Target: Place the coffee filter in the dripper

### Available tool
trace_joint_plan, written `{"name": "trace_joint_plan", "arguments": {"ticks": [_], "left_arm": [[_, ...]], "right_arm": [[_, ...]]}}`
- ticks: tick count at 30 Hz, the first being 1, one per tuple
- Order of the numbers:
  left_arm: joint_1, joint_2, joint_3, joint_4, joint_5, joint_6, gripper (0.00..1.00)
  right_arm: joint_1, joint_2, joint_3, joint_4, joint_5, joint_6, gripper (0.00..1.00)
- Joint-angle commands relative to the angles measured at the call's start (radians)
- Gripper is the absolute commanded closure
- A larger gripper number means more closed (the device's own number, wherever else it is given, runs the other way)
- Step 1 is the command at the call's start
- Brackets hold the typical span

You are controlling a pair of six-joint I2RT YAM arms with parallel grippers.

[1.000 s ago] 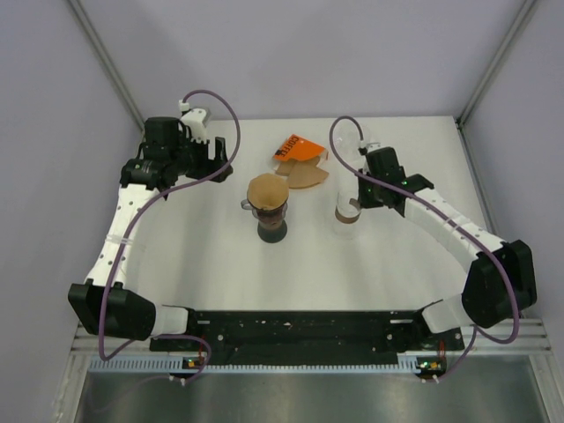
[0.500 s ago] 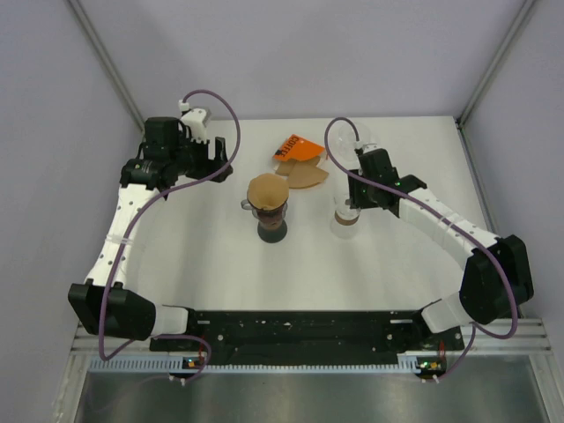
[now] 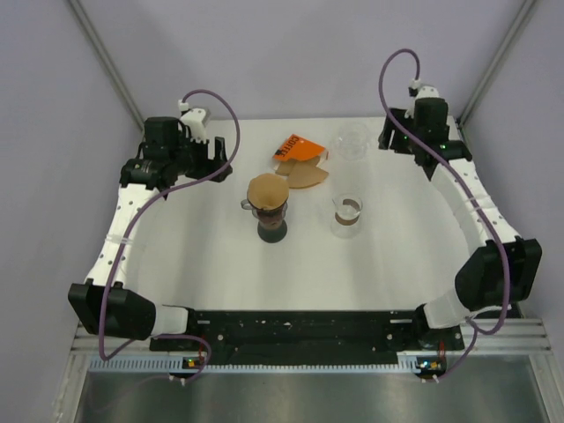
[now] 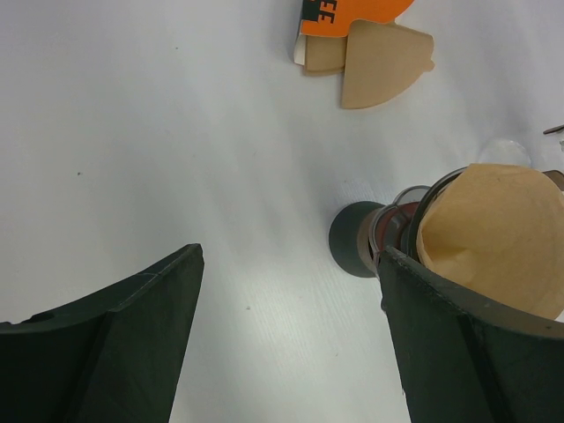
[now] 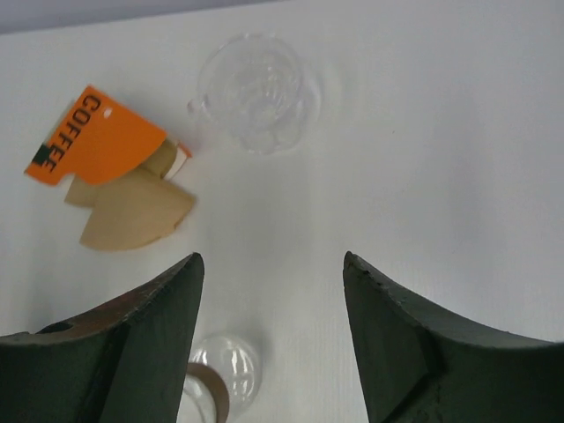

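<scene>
A brown paper coffee filter (image 3: 267, 190) sits as an open cone inside the dripper (image 3: 249, 205), which stands on a dark-based server at mid table. In the left wrist view the filter (image 4: 498, 238) fills the dripper's rim (image 4: 423, 196) just beyond my right-hand finger. My left gripper (image 3: 220, 164) (image 4: 291, 256) hangs open to the left of the dripper, with only bare table between its fingers. My right gripper (image 3: 393, 137) (image 5: 273, 260) is open at the back right, holding nothing.
An orange filter pack (image 3: 295, 147) (image 5: 92, 137) lies behind the dripper with loose filters (image 3: 305, 175) (image 5: 132, 211) fanned out beside it. A clear glass cup (image 3: 352, 141) (image 5: 256, 79) stands at the back. A small glass carafe with a brown collar (image 3: 347, 214) (image 5: 225, 374) stands right of centre.
My right arm has swung from over the small glass carafe to the back right corner, and its jaws have opened. The left arm, filter and dripper have stayed put.
</scene>
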Motion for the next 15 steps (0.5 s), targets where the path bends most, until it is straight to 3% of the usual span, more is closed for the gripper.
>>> {"name": "trace_joint_plan", "arguments": {"ticks": [1, 3, 7, 15], "left_arm": [[0.005, 0.005, 0.028, 0.032, -0.008, 0.006, 0.14], [0.005, 0.008, 0.032, 0.027, -0.013, 0.009, 0.14], [0.006, 0.014, 0.033, 0.024, -0.027, 0.017, 0.14], [0.012, 0.031, 0.039, 0.019, -0.038, 0.020, 0.14]], "right_arm": [[-0.077, 0.167, 0.146, 0.118, -0.048, 0.023, 0.31], [-0.101, 0.270, 0.237, 0.123, -0.074, 0.038, 0.22], [-0.131, 0.480, 0.436, 0.107, -0.106, 0.069, 0.19], [-0.135, 0.815, 0.783, 0.008, -0.116, 0.049, 0.34]]}}
